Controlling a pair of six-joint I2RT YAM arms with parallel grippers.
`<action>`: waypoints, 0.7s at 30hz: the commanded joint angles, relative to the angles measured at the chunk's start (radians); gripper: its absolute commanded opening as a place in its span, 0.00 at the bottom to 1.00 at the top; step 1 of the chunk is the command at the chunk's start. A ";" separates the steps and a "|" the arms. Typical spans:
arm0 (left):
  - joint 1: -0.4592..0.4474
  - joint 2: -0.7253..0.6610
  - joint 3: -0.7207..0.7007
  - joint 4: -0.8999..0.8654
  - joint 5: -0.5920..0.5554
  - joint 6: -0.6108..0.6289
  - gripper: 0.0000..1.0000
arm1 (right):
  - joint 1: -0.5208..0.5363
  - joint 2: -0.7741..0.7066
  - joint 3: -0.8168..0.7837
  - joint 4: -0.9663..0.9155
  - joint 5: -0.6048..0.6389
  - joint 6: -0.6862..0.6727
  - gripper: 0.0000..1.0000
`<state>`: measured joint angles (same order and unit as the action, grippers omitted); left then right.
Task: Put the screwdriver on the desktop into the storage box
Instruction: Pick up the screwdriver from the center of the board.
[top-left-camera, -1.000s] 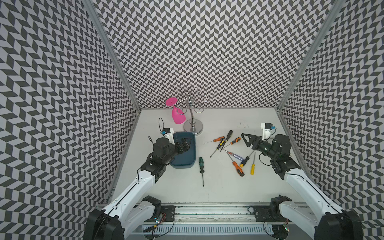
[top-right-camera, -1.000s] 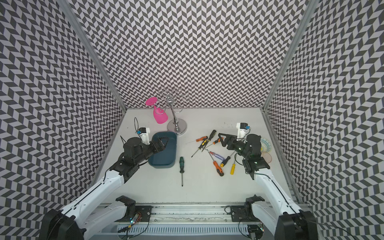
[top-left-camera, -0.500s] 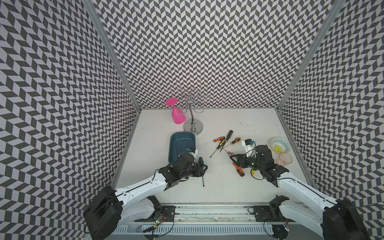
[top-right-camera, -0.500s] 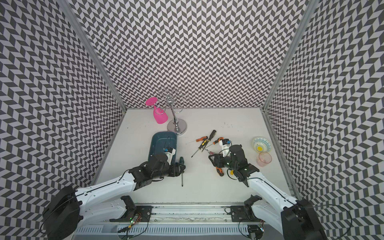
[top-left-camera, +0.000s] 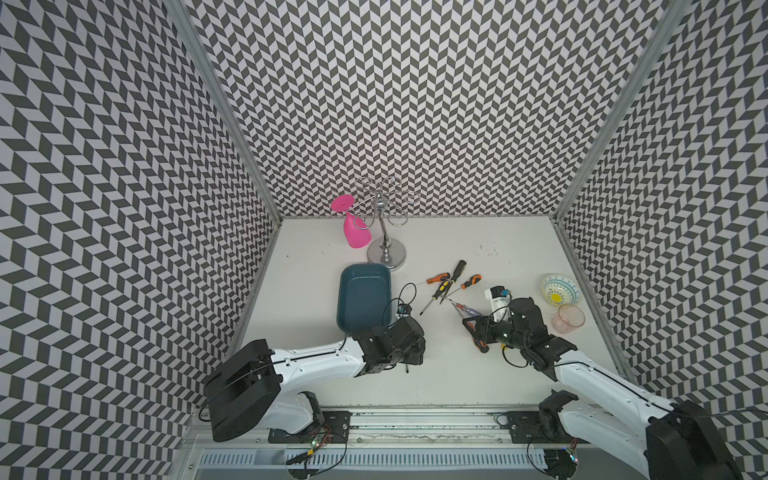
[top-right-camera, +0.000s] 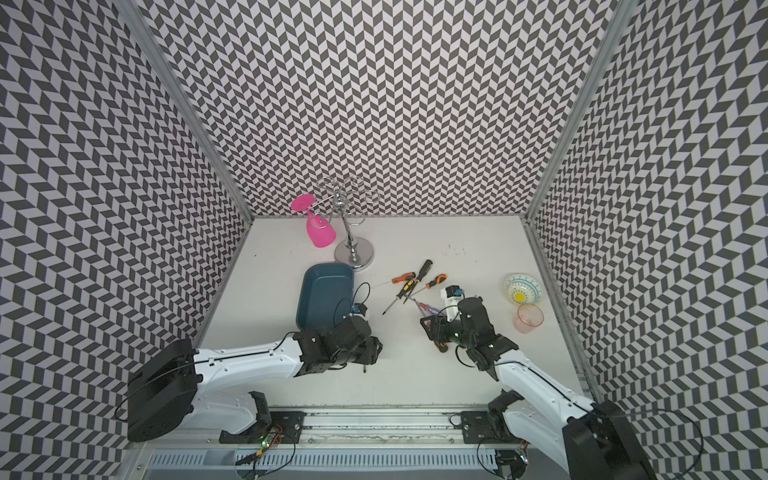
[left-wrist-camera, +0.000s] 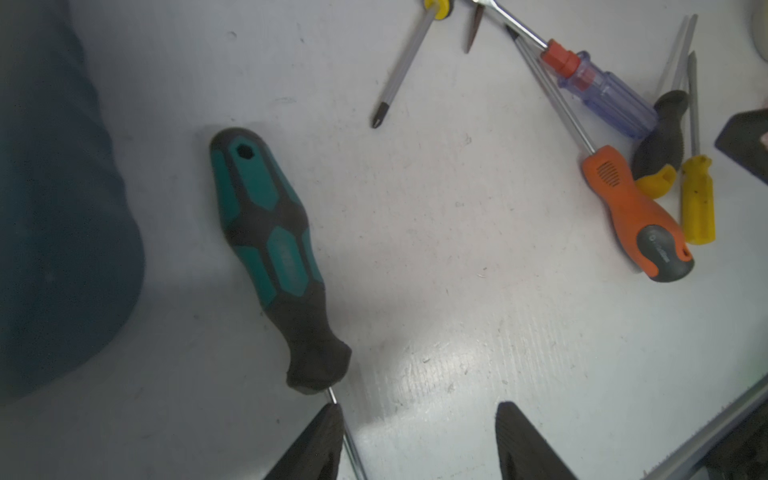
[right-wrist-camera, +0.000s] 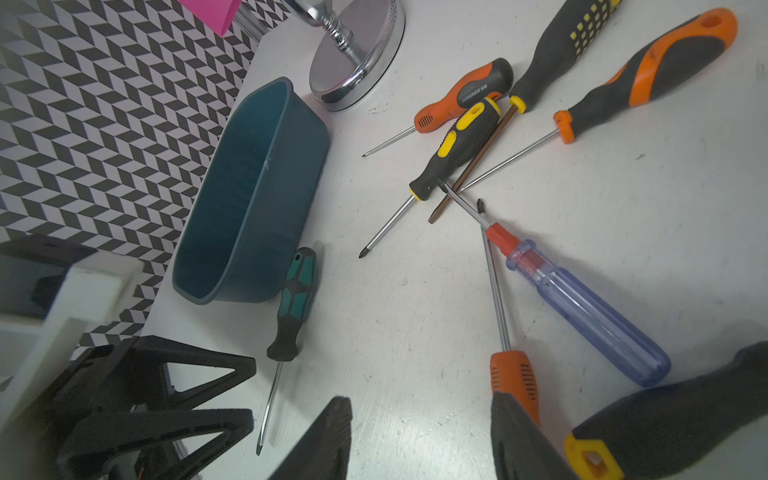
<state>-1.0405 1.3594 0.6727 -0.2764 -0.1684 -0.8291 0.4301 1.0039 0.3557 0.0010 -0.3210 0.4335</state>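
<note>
Teal box (top-left-camera: 364, 297) stands on the white counter (top-left-camera: 457, 374), and in both top views its inside shows only bare floor. The green screwdriver (left-wrist-camera: 270, 249) lies flat on the counter just beside the box's near corner, outside it, with its shaft pointing away from the box. The left gripper (left-wrist-camera: 417, 409) hangs low over that shaft with its jaws spread. The shaft runs just beside one finger (left-wrist-camera: 328, 432), but I cannot tell if they touch.

The right gripper (right-wrist-camera: 420, 401) is also spread and holds nothing. One of its fingers stands over the end of an orange screwdriver (right-wrist-camera: 513, 378). More screwdrivers (top-left-camera: 451, 282) lie crossed on the counter between the box and a patterned bowl (top-left-camera: 546, 286). The bowl and the pink cup (top-left-camera: 568, 318) beside it look empty. A pink glass (top-left-camera: 356, 232) hangs upside down on the chrome rack (top-left-camera: 386, 249) behind the box.
</note>
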 joint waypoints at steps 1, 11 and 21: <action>-0.006 -0.003 0.020 -0.078 -0.091 -0.049 0.65 | 0.007 -0.009 -0.016 0.057 0.019 0.007 0.57; -0.001 0.111 0.082 -0.128 -0.145 -0.064 0.65 | 0.010 -0.001 -0.036 0.077 0.013 0.026 0.57; 0.032 0.177 0.117 -0.082 -0.121 -0.013 0.58 | 0.011 0.017 -0.063 0.104 0.007 0.043 0.57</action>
<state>-1.0126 1.5154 0.7563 -0.3733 -0.2874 -0.8722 0.4328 1.0115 0.3004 0.0471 -0.3176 0.4648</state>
